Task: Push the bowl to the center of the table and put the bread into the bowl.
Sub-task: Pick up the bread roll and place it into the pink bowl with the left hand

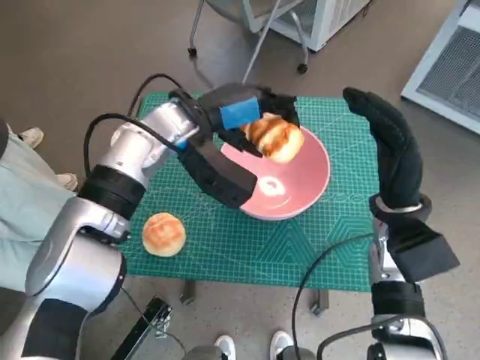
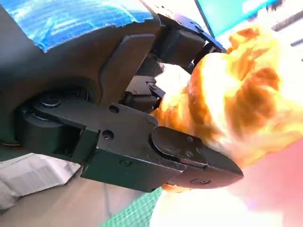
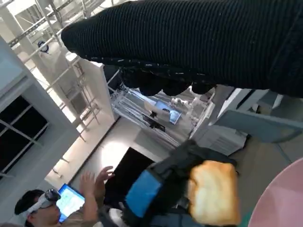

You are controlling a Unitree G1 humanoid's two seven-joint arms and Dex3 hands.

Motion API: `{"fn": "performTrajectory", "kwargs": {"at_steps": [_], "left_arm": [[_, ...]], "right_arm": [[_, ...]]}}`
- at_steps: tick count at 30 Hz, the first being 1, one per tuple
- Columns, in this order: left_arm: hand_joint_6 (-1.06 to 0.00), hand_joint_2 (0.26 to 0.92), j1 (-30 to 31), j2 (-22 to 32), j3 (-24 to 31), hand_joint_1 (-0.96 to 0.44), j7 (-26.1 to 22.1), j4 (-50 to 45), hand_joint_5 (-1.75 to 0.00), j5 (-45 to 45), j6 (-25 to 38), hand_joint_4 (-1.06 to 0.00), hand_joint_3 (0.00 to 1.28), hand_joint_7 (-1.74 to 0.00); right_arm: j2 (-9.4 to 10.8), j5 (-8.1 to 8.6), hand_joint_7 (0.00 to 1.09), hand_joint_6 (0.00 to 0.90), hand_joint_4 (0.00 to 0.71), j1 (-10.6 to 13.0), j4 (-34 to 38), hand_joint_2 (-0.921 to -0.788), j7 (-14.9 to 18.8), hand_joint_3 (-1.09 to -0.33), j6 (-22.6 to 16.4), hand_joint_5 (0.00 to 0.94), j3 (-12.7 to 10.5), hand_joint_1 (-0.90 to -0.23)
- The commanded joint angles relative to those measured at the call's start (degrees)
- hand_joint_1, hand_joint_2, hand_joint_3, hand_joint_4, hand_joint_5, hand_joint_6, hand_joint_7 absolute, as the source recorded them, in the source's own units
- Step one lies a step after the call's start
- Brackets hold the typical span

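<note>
- The green mat point(image 1: 247, 247) fills the middle of the head view, and the pink bowl point(image 1: 311, 187) sits near its centre, so the push looks done to me.
- The left hand point(image 1: 247, 112), above the bowl's upper-left rim, holds a golden bread point(image 1: 276, 137) over it; I'd say placing is under way, and it needs lowering, then release.
- The right hand point(image 1: 390, 146) stands at the right, fingers extended, holding nothing.
- A second bun point(image 1: 163, 233) lies lower left.
</note>
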Motion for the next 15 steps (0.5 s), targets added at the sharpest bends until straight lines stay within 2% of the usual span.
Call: {"fn": "performTrajectory", "kwargs": {"at_steps": [1, 2, 3, 6, 10, 15], "left_arm": [[-0.39, 0.917, -1.25, 0.02, -0.78, -0.07, -3.08, 0.05, -0.38, -0.12, -0.11, -0.42, 0.33, -1.01], [-0.45, 0.918, -1.23, 0.07, -1.03, -0.02, -3.58, -0.03, -0.25, -0.06, -0.46, -0.43, 0.31, -0.7], [-0.49, 0.919, -1.22, 0.14, -1.19, -0.01, -3.86, -0.13, -0.16, -0.01, -0.69, -0.43, 0.27, -0.49], [-0.54, 0.92, -1.21, 0.37, -1.65, 0.0, -4.62, -0.26, -0.05, 0.11, -1.56, -0.42, 0.2, -0.22], [-0.56, 0.91, -0.87, 0.86, -1.15, -0.01, -5.63, -0.34, -0.01, -0.83, -2.51, -0.39, 0.11, -0.11], [-0.56, 0.87, 0.13, 2.3, 0.79, -0.04, -7.62, -2.0, 0.0, -3.2, -3.44, -0.34, 0.05, -0.06]], "right_arm": [[-0.46, 0.39, 0.8, 0.023, 0.354, 1.71, 0.62, -0.921, 0.45, -0.794, -0.51, 0.049, -0.37, -0.595], [-0.46, 0.43, 0.8, 0.024, 0.354, 1.79, 0.66, -0.921, 0.42, -0.793, -0.69, 0.048, -0.41, -0.594], [-0.45, 0.43, 0.8, 0.024, 0.355, 1.82, 0.69, -0.921, 0.38, -0.793, -0.8, 0.047, -0.42, -0.592], [-0.39, 0.47, 0.79, 0.026, 0.356, 1.96, 0.98, -0.921, 0.25, -0.793, -1.27, 0.046, -0.47, -0.588], [-0.18, 0.21, 0.78, 0.028, 0.357, 2.08, 1.17, -0.921, -0.12, -0.796, -1.67, 0.044, -0.49, -0.583], [0.14, -0.08, 0.78, 0.031, 0.358, 2.2, 0.86, -0.921, -0.58, -0.803, -1.7, 0.041, -0.41, -0.577]]}}
